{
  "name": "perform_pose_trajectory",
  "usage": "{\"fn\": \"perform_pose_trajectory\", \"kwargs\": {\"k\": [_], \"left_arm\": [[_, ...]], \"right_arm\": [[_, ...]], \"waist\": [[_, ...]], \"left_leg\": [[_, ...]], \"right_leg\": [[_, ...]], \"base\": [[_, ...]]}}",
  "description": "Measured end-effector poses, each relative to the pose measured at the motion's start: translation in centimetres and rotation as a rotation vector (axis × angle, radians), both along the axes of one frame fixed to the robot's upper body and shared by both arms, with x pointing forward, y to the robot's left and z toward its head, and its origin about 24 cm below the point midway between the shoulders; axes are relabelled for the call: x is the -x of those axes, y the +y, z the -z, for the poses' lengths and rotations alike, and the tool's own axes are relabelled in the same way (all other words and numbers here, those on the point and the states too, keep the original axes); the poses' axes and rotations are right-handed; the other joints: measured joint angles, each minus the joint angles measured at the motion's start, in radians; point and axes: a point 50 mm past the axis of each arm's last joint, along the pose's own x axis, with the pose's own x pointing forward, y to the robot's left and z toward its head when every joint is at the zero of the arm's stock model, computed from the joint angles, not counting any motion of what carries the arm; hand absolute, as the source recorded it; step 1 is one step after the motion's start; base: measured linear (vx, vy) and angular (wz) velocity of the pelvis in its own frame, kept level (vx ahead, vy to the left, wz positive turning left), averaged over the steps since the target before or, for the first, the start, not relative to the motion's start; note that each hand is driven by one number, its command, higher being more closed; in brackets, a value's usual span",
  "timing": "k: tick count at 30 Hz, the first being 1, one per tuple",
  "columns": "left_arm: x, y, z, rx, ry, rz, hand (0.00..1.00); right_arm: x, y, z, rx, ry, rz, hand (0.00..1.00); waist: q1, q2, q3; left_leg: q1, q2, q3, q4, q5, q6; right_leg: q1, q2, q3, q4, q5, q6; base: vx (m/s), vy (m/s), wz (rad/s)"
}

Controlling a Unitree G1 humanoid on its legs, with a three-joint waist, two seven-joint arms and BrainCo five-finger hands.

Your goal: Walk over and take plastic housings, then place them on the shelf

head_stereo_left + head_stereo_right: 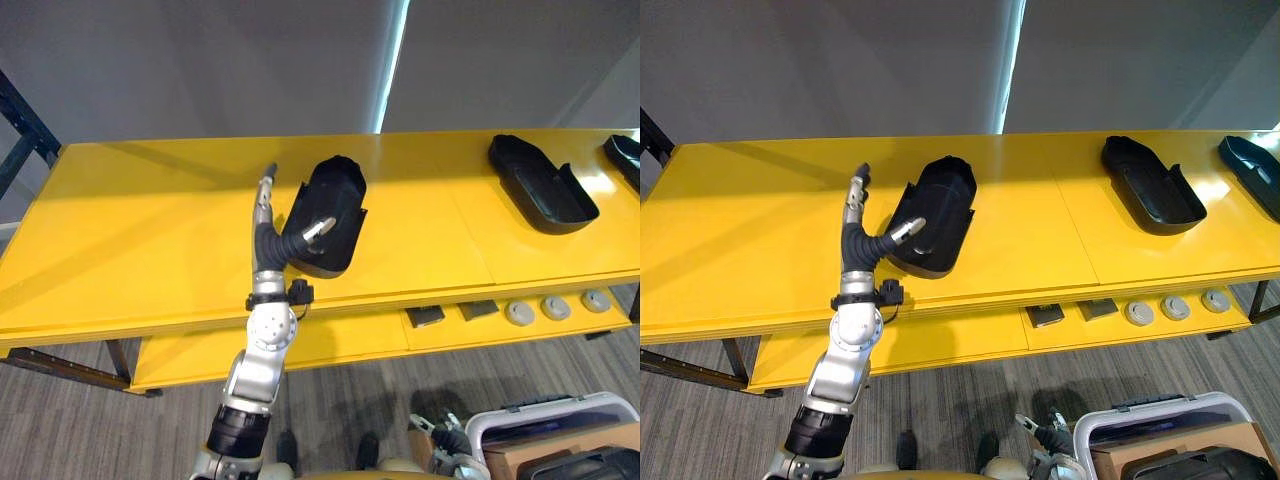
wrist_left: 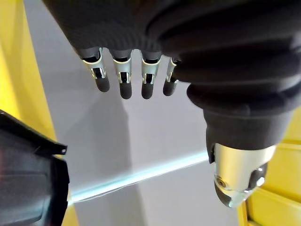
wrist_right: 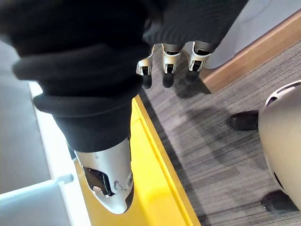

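A black plastic housing (image 1: 335, 205) lies on the yellow shelf top (image 1: 140, 240), near its middle. My left hand (image 1: 268, 238) is just left of it, open, with fingers pointing straight up and away from the housing. The thumb (image 1: 320, 228) reaches across onto the housing's near side. In the left wrist view the straight fingers (image 2: 124, 80) hold nothing, and the housing's edge (image 2: 28, 179) sits beside them. Two more black housings (image 1: 540, 183) (image 1: 625, 155) lie at the shelf's right end. My right hand (image 3: 167, 66) hangs low over the floor, open and holding nothing.
A lower yellow shelf (image 1: 340, 340) carries small dark squares (image 1: 427, 316) and grey round parts (image 1: 555, 308). A white bin (image 1: 560, 425) with dark parts stands on the floor at the lower right. A dark frame post (image 1: 20, 125) rises at the left end.
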Motion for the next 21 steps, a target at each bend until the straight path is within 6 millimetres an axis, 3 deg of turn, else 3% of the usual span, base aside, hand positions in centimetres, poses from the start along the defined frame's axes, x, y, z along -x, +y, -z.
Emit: {"fn": "perform_pose_trajectory", "kwargs": {"k": [4,12,18,21], "left_arm": [[1.3,-0.5,2.1,-0.088,0.075,0.078,1.0],[1.4,-0.2,6.3,-0.227,0.245,0.132,1.0],[1.7,-0.4,8.6,-0.28,0.343,0.181,1.0],[1.3,-0.6,8.5,-0.297,0.337,0.203,1.0]], "right_arm": [[-0.1,0.1,0.0,0.001,-0.002,-0.007,0.0],[-0.7,0.5,-0.1,-0.003,-0.014,-0.035,0.0],[-1.3,0.6,-0.3,-0.003,-0.028,-0.04,0.0],[-1.5,0.6,-0.3,-0.004,-0.029,-0.041,0.0]], "waist": [[0.003,-0.002,-0.018],[0.001,0.001,-0.047],[-0.001,0.0,-0.048],[-0.001,0.0,-0.048]], "left_leg": [[-0.004,0.004,0.004,0.0,0.004,0.004],[-0.004,0.007,0.001,-0.001,0.005,0.003],[-0.017,0.004,0.001,0.0,0.007,0.002],[-0.016,0.003,0.001,0.0,0.008,0.002]], "right_leg": [[-0.004,0.005,0.0,-0.003,0.0,0.0],[-0.004,0.013,-0.001,-0.02,0.004,-0.005],[-0.007,0.016,0.002,-0.05,0.022,-0.007],[-0.004,0.017,0.001,-0.055,0.022,-0.007]], "base": [[0.0,0.0,0.0],[0.0,0.0,0.0],[0.01,0.002,-0.02],[0.0,0.0,0.0]]}}
